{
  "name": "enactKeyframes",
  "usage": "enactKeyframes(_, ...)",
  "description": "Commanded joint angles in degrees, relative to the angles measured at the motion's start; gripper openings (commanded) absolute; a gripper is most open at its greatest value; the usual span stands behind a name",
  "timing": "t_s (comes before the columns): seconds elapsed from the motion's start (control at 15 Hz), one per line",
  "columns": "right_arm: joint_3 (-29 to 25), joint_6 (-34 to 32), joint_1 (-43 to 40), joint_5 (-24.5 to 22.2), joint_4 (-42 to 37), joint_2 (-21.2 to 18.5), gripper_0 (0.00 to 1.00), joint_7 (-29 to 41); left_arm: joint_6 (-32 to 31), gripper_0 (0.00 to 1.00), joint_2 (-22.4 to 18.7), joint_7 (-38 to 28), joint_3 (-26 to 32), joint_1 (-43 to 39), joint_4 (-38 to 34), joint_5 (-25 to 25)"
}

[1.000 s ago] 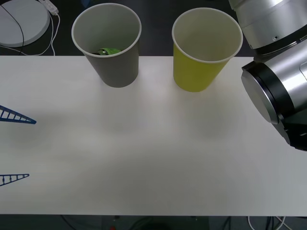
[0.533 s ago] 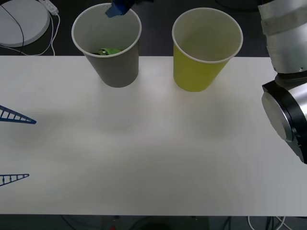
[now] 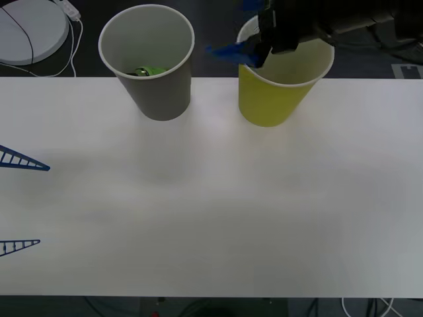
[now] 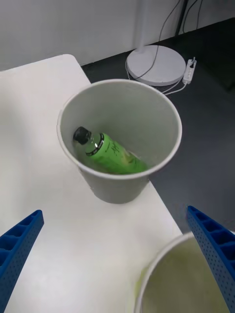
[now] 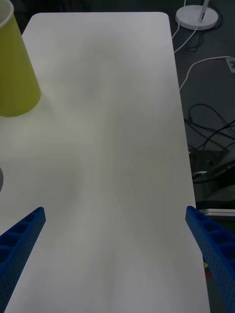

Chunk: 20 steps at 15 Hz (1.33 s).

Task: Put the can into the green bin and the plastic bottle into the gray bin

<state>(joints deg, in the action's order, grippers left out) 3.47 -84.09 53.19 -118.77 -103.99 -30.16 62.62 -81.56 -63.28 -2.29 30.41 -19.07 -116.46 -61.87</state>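
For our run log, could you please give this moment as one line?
plastic bottle: lying in gray bin | green bin: upright | right gripper: open, above green bin's rim | left gripper: open, idle at table's left edge

Right gripper (image 3: 241, 39) raised at far side — fingers apart, left gripper (image 3: 20, 205) raised too, spread

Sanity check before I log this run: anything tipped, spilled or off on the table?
Nothing spilled or damaged. Gray bin and green bin both stand upright at the table's far edge. The bottle lies slanted inside the gray bin, cap on. Right gripper hangs open over the green bin's rim; left gripper waits open at the table's left.
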Motion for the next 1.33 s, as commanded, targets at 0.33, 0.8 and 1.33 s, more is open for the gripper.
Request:
enactKeyframes(0.33,-10.5,0.9,-17.9,17.6,-7.4,-9.4,1.0,-13.1,0.0,1.0,0.0,0.0,0.0,0.0,0.0,0.0)
enactKeyframes(0.8,-19.8,1.7,-35.4,36.4,-6.9,-20.2,1.0,-34.9,0.0,1.0,0.0,0.0,0.0,0.0,0.0,0.0)
enactKeyframes(1.33,-20.8,-4.1,-43.7,52.4,3.6,-27.5,1.0,-54.4,0.0,1.0,0.0,0.0,0.0,0.0,0.0,0.0)
